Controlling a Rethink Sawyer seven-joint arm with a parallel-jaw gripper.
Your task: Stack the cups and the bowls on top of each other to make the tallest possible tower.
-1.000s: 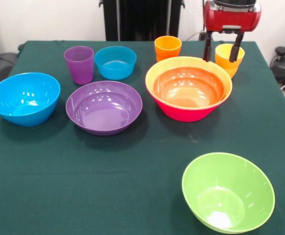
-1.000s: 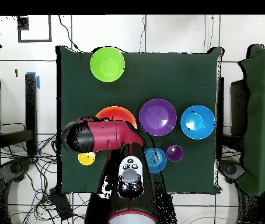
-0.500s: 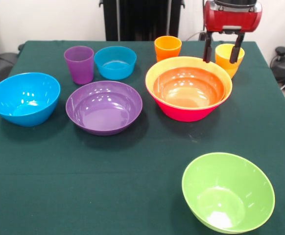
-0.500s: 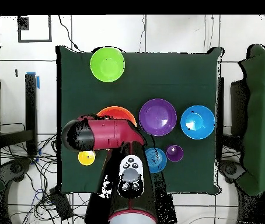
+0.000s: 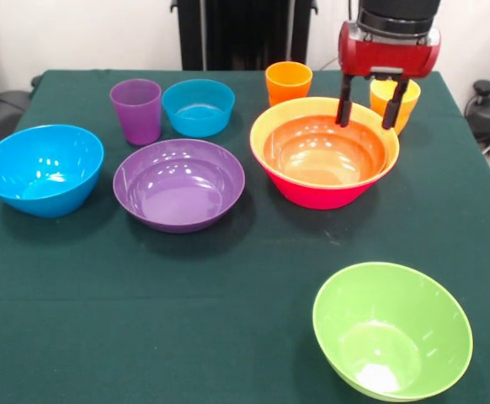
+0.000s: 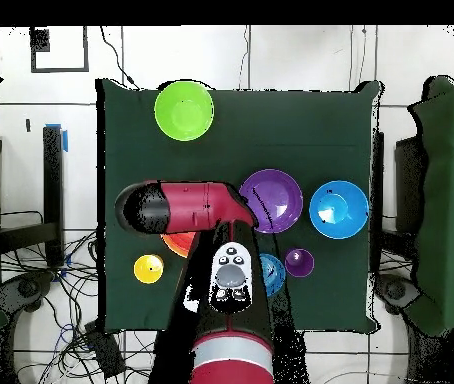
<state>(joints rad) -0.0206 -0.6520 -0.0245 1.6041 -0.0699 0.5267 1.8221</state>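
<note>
**Tower at right centre, open gripper above its far rim**

Tower [image 5: 324, 154]: pink bowl outermost, orange bowls nested inside, right of centre in front view. Gripper [image 5: 367, 103] hangs over its far rim, fingers [image 5: 343, 101] spread, holding nothing. Yellow cup [image 5: 404, 101] just behind gripper; orange cup [image 5: 288, 82] beside. Purple bowl [image 5: 178, 183] left of tower. Green bowl [image 5: 391, 329] near front edge.

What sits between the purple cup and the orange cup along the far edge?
In the front view, the small blue bowl stands between the purple cup and orange cup.
</note>
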